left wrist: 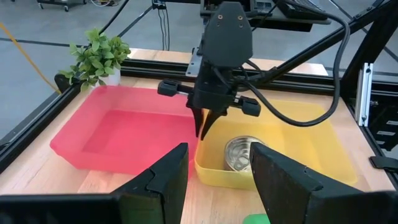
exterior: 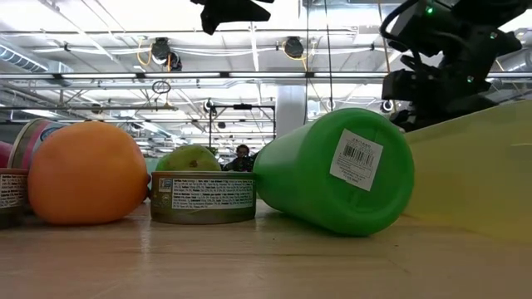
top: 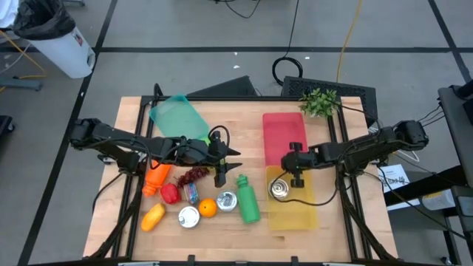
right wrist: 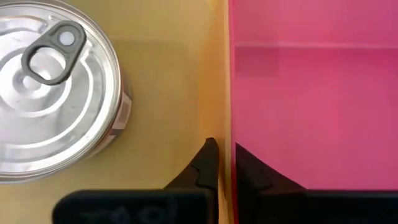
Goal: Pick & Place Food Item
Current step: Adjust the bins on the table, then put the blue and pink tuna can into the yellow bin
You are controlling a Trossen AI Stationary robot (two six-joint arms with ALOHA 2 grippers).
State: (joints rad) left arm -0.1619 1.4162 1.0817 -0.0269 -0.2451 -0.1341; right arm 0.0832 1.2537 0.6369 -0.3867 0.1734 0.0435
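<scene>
Right gripper [left wrist: 205,127] hung above the seam between yellow bin [top: 292,210] and red bin [top: 283,133], fingers pinched together, the bins' touching rims between them. Can [right wrist: 53,87] sat upright, released, in the yellow bin's corner by the red bin, just beside the fingertips and clear of them. Left gripper [top: 222,166] hovered mid-table to the right of the grapes [top: 194,175], jaws partly apart, empty. Green bottle [exterior: 337,170] lay on its side, another can [exterior: 202,197] and orange [exterior: 87,173] beside it.
</scene>
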